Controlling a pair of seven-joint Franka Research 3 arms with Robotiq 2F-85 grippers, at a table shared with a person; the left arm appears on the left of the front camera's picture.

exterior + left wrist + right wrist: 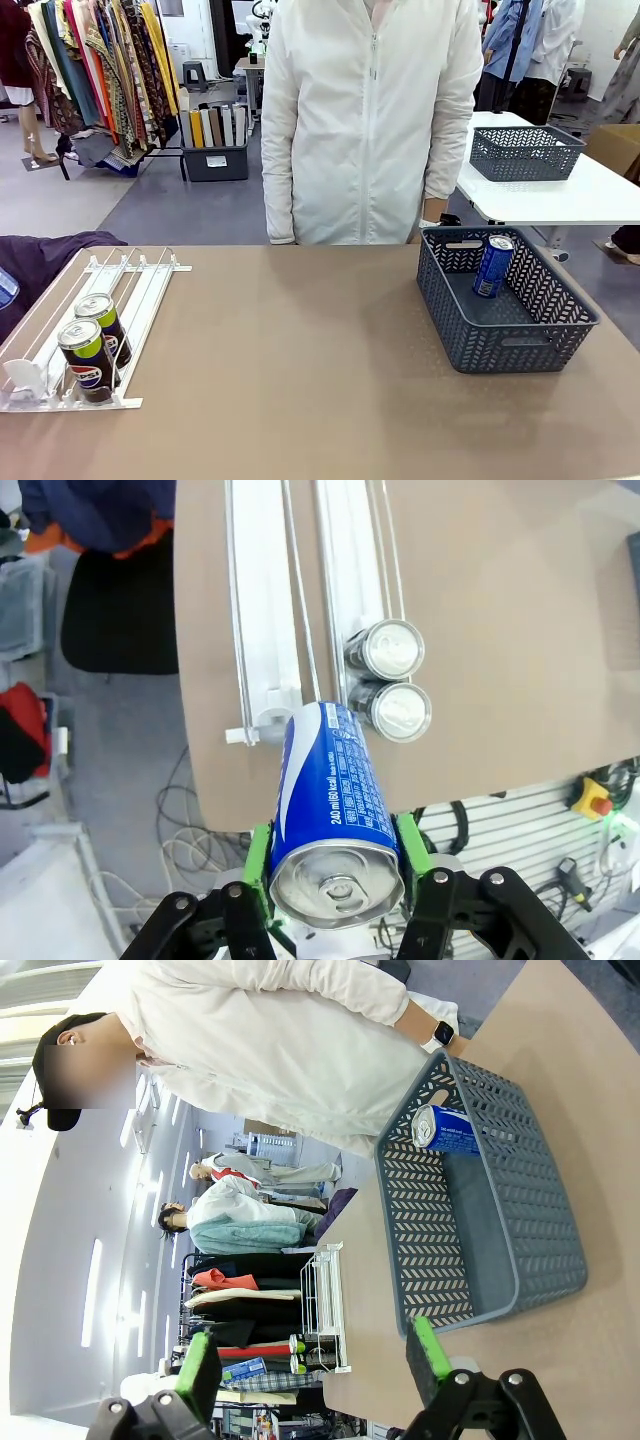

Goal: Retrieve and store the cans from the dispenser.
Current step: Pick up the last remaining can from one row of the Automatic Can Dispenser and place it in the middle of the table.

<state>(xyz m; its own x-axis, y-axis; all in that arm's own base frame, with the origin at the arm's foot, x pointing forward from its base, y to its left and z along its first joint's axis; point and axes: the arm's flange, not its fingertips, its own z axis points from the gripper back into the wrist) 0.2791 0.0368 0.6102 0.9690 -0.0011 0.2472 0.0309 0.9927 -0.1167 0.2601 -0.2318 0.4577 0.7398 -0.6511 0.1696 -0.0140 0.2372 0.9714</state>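
Left wrist view has the left gripper (336, 858) with its fingers (259, 868) clamped on a slim blue drink can with white lettering (332, 780). The green pads press both sides near its silver top, which faces the camera, and its far end points down toward the brown counter (500, 630). Below it lies the flat white-and-clear plastic dispenser (262, 630). 2 black Pepsi cans with lime-green bands (393, 650) stand upright and touching each other in 1 lane near the rack's end, just beside the gripped can in the picture. How high the gripped can hangs above the rack cannot be told.

Right wrist view shows the right gripper (312, 1355) with its fingers spread wide and nothing between them, well apart from the dark grey lattice plastic basket (410, 1210) on the counter. In that basket a leaning blue can (452, 1130) rests tilted against the wall nearest the person in a white jacket (280, 1030). The dispenser is small and far off here, and its cans are hard to make out.

Front view places the basket at the counter's right, the leaning blue can in its far corner. The dispenser lies at the left, its near corner cut off by the picture edge, with the 2 black cans in line at the near end beside a white pusher tab (25, 375)
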